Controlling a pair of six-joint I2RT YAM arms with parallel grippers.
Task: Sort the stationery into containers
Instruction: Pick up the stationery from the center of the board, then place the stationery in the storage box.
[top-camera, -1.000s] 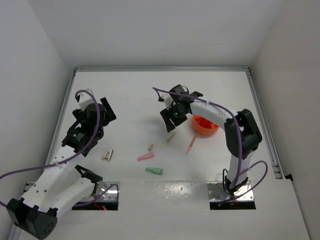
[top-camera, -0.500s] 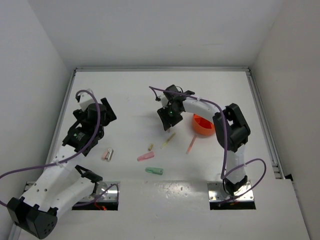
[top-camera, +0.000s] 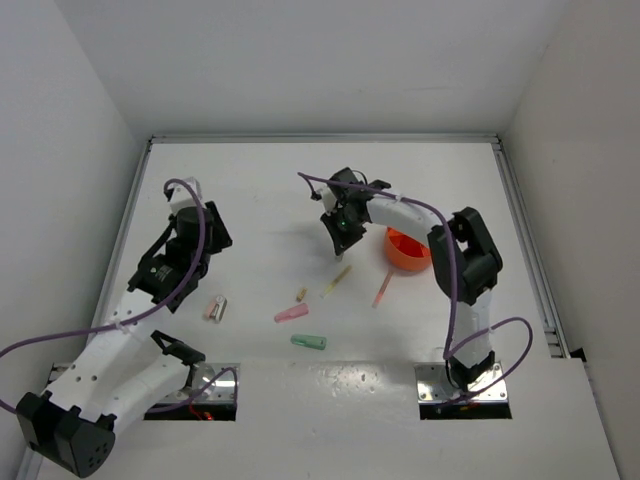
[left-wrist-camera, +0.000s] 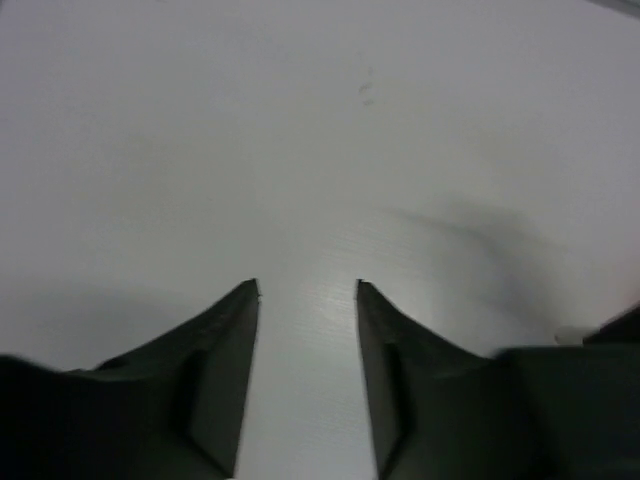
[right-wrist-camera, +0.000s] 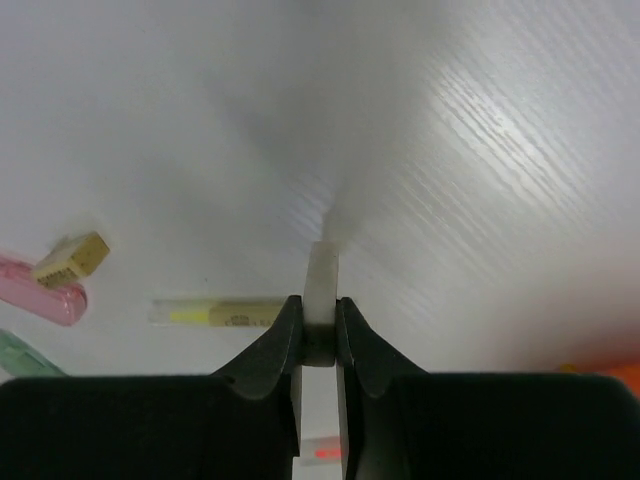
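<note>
**Entry: right gripper, pinched on whitish bit**

Against a second earlier, the right gripper (right-wrist-camera: 318, 303) had narrowed from a wide spread to a pinch on the whitish bit (right-wrist-camera: 321, 268), which projected past its tips. The left gripper (left-wrist-camera: 307, 288) had also narrowed but stood parted, with nothing between, over bare table (left-wrist-camera: 300, 120).

Right wrist view alone showed the pinch. The yellow stick (right-wrist-camera: 225, 312) lay just left of the tips, with the beige bit (right-wrist-camera: 72, 256) and pink marker (right-wrist-camera: 40, 292) farther left.

Top view alone showed the orange cup (top-camera: 410, 252) whole, near that gripper's right.
</note>
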